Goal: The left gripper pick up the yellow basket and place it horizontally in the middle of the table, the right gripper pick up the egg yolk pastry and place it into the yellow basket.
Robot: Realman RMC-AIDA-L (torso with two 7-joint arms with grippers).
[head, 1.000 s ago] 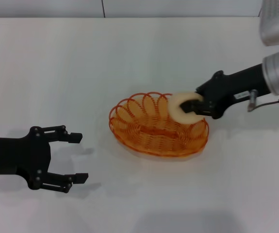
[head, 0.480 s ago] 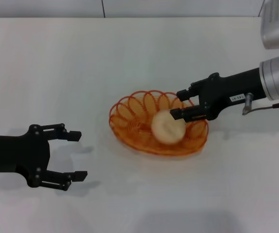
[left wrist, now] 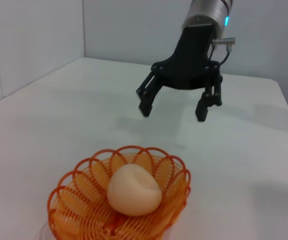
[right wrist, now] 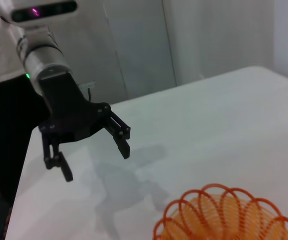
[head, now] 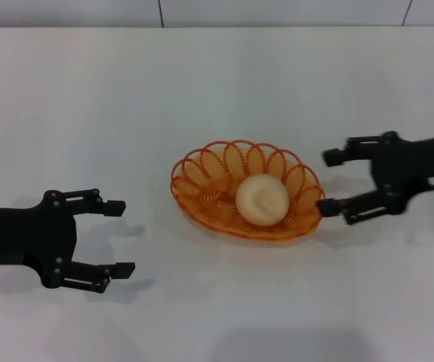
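Note:
The yellow basket (head: 209, 185) lies in the middle of the table (head: 217, 83). The egg yolk pastry (head: 262, 200) rests inside it, right of its centre. My right gripper (head: 331, 182) is open and empty, just right of the basket's rim. My left gripper (head: 118, 237) is open and empty, well left of the basket. The left wrist view shows the basket (left wrist: 73, 200), the pastry (left wrist: 133, 190) and the right gripper (left wrist: 175, 109) beyond them. The right wrist view shows the basket's rim (right wrist: 224, 210) and the left gripper (right wrist: 94, 161) farther off.
The table's far edge meets a pale wall (head: 277, 11) at the back. In the right wrist view a table edge (right wrist: 26, 165) runs behind the left gripper.
My right gripper opened and let the pastry drop into the basket, then drew back to the right, clear of the rim. The left arm has barely moved.

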